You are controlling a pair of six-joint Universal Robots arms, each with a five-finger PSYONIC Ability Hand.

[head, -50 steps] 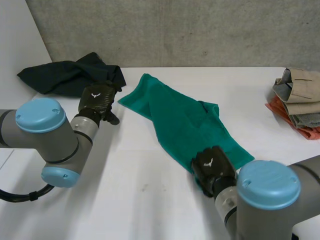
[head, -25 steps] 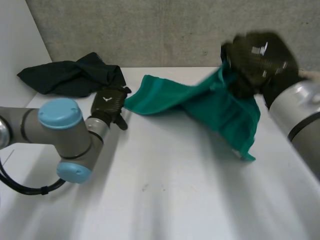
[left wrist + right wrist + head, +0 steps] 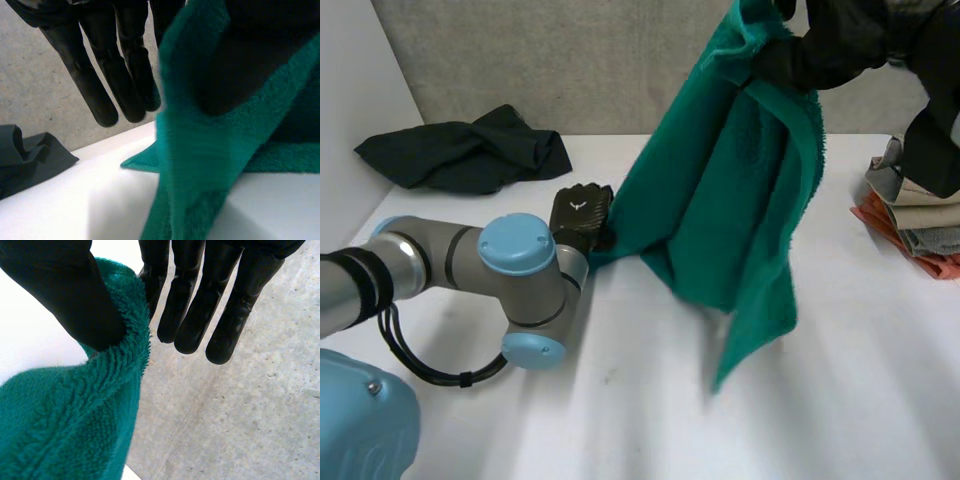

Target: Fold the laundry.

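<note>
From the head view, the right hand (image 3: pixel 840 45) pinches the towel (image 3: pixel 720 200) up at one o'clock, and its low corner reaches the left hand (image 3: pixel 578 212) at nine o'clock. From the left wrist, straight fingers (image 3: pixel 95 75) and thumb nip the towel. From the right wrist, the thumb (image 3: pixel 65 295) clamps the towel against straight fingers.

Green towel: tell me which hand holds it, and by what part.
Both. The right hand pinches the green towel by its top edge, raised high; the left hand grips its low corner at the table.

teal-green towel (image 3: pixel 730 190), dark garment (image 3: pixel 460 155), white table (image 3: pixel 620 420)
</note>
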